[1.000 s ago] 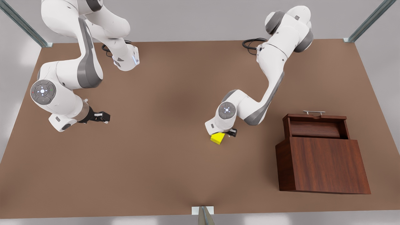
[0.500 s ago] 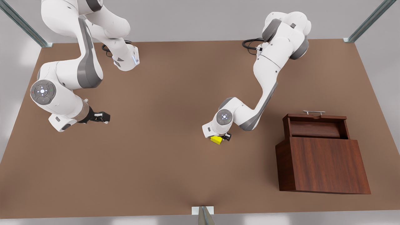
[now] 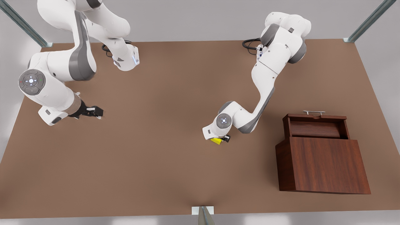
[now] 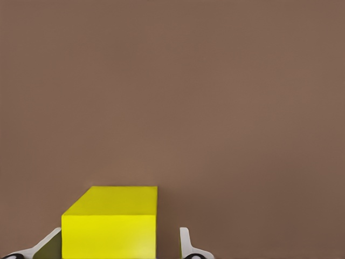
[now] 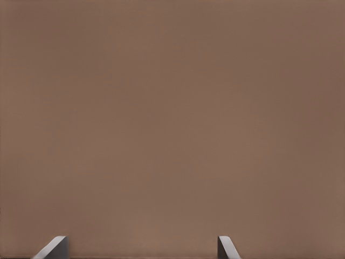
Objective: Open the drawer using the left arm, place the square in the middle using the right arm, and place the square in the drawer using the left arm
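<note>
The square [image 3: 216, 141] [image 4: 110, 224] is a small yellow cube resting on the brown tabletop [image 3: 162, 150] near the middle. My left gripper [image 3: 221, 139] [image 4: 118, 247] is lowered over it, open, with one finger on each side. One finger [image 4: 186, 244] stands a little off the cube's face. The drawer [image 3: 315, 128] of the dark wood cabinet [image 3: 325, 165] is pulled out toward the back, its silver handle [image 3: 314, 112] showing. My right gripper [image 3: 97, 112] [image 5: 141, 249] hovers open over bare table at the front view's left, holding nothing.
The cabinet stands at the front view's right, near the table's front edge. Metal frame posts [image 3: 22, 23] rise at the back corners and a bracket [image 3: 203, 212] sits at the front edge. Cables [image 3: 251, 43] coil by the arm bases.
My left gripper has come down over the square, and its wrist now hides more of the cube. My right arm has drawn back toward the front view's left.
</note>
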